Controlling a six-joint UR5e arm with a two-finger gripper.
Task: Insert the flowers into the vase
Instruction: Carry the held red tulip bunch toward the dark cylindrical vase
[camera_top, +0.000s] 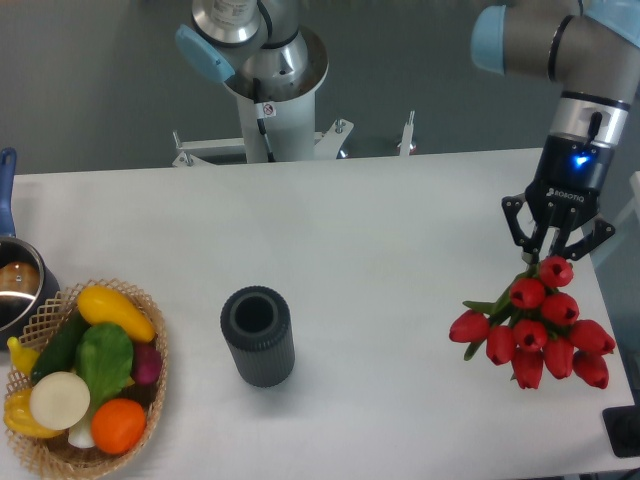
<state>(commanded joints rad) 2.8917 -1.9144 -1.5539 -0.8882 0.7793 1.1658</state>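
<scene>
**Tulips held at the right side of the table, vase standing alone**

Taking the vase (258, 336) as the landmark: it is a short dark grey ribbed cylinder, upright on the white table (380, 220), its round mouth open and nothing in it.

Nearest the camera, to the left of the vase, sits a woven basket (152, 385) of vegetables at the table's front left corner, well apart from the vase. Just beyond the basket, at the left edge, part of a metal pot (18, 290) shows, with a blue handle rising from it.

Far to the right of the vase, and at about the same depth, are the flowers (530, 325): a bunch of red tulip heads with green stems and leaves showing on the bunch's left side. The heads spread out wide toward the camera and the stems gather upward. Whether the bunch touches the table cannot be told.

Just behind the flowers, the gripper (553, 250) points down over the top of the bunch, its fingers closed around the gathered stems. A blue light glows on its wrist.

Farthest back, behind the vase, the arm's base (270, 95) stands at the table's rear edge.
</scene>
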